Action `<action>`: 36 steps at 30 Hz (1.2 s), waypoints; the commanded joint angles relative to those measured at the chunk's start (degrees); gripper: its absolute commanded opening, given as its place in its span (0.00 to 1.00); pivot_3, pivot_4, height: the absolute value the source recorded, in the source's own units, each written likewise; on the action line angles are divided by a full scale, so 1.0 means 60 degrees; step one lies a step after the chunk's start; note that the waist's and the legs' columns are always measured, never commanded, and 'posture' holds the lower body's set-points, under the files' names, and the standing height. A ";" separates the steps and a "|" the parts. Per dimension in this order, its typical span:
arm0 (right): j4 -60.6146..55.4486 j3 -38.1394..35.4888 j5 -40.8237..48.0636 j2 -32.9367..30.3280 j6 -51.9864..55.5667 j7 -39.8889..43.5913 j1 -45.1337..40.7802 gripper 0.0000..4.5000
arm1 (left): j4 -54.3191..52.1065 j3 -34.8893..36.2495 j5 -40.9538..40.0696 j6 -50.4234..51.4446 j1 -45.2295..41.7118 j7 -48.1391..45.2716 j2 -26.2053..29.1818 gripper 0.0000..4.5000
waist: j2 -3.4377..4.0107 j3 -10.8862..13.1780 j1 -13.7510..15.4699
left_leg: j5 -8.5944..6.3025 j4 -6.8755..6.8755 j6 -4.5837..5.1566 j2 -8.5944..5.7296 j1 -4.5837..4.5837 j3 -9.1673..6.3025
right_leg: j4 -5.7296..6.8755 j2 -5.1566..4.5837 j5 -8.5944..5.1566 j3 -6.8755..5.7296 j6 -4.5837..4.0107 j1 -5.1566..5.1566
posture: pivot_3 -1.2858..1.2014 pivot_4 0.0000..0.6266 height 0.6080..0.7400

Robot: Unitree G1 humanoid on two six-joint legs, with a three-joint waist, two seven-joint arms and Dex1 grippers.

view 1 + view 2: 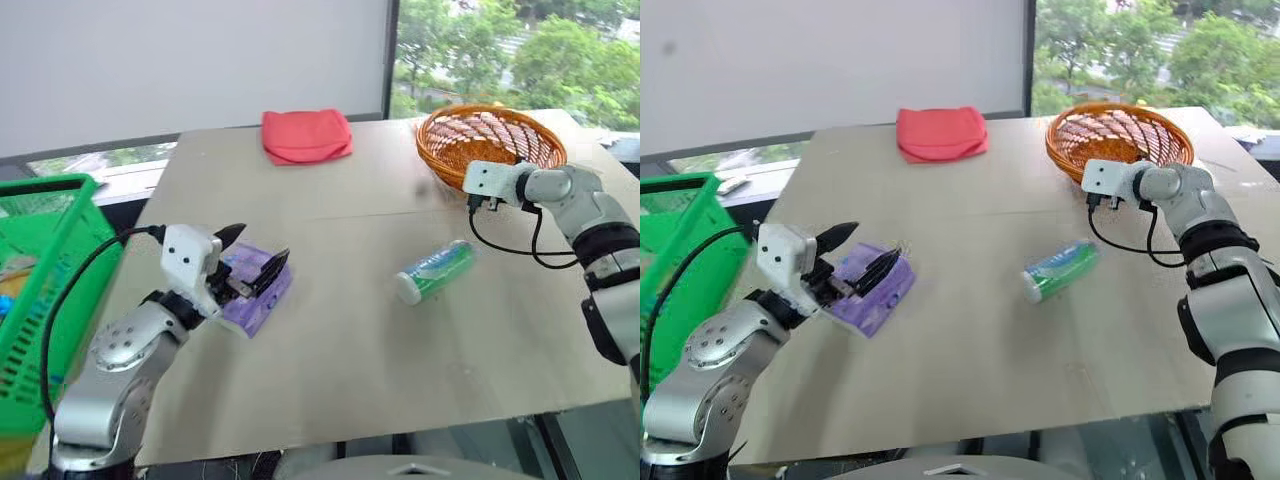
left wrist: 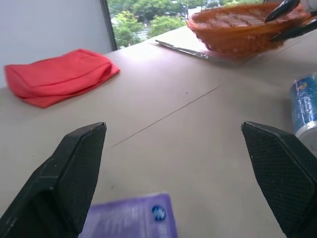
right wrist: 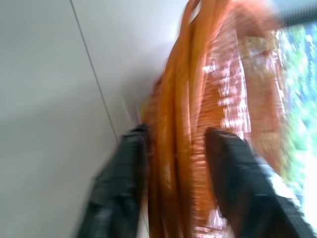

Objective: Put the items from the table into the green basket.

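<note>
Windows with green trees beyond run behind the table (image 1: 330, 330), a pale tabletop crossed by one seam. On it lie one purple tissue pack (image 1: 258, 290) at the near left, one green-and-white cylindrical container (image 1: 434, 271) on its side at the near right of centre, one folded red cloth (image 1: 306, 135) at the far edge, and one round orange wicker basket (image 1: 490, 140) at the far right. One green basket (image 1: 40, 290) stands off the table's left edge; there is something in it that I cannot make out.

The left gripper (image 1: 258, 255) stands wide open, level, just over the near end of the tissue pack; it grips nothing, and whether a finger touches the pack I cannot tell. The right gripper (image 3: 176, 148) is part open, its two black fingers straddling the wicker basket's rim, one on either side; whether they press the rim I cannot tell.

From the head views the right gripper's fingers are hidden behind its wrist; the right wrist view shows them at the rim. The left wrist view shows the pack's white print between its own fingers (image 2: 74, 173), and the other gripper's fingertips at the wicker basket.
</note>
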 commanded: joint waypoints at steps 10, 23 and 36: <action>-0.6940 -0.3597 0.7339 0.0921 0.3998 0.5907 0.2545 0.99 | -0.0569 0.0881 0.1518 0.0605 0.1873 0.0559 0.0471 1.00 | -0.0006 -0.0022 -0.0250 | -0.0023 0.0023 0.0040 0.0052 -0.0005 -0.0008 | 0.0022 0.0042 0.0022 0.0002 -0.0011 -0.0011 | 0.54 0.00 1.00; -1.3439 -0.3070 0.9160 -0.1012 0.9248 0.5913 0.5936 0.99 | 0.0775 -0.1245 0.3709 0.0173 0.1745 0.0510 0.0558 1.00 | 0.0149 -0.0158 0.0482 | -0.0028 0.0135 0.0049 0.0053 0.0053 -0.0019 | 0.0042 0.0028 0.0032 -0.0049 -0.0021 0.0093 | 0.53 0.00 1.00; -1.3763 -0.2969 0.9203 -0.0848 0.9372 0.5543 0.6141 0.99 | 0.0208 -0.1060 0.2220 0.1242 0.1461 -0.0089 -0.0713 1.00 | 0.0164 -0.0191 0.0382 | -0.0029 0.0134 0.0051 0.0059 0.0094 -0.0022 | 0.0025 0.0033 0.0045 -0.0057 0.0003 0.0154 | 0.52 0.00 1.00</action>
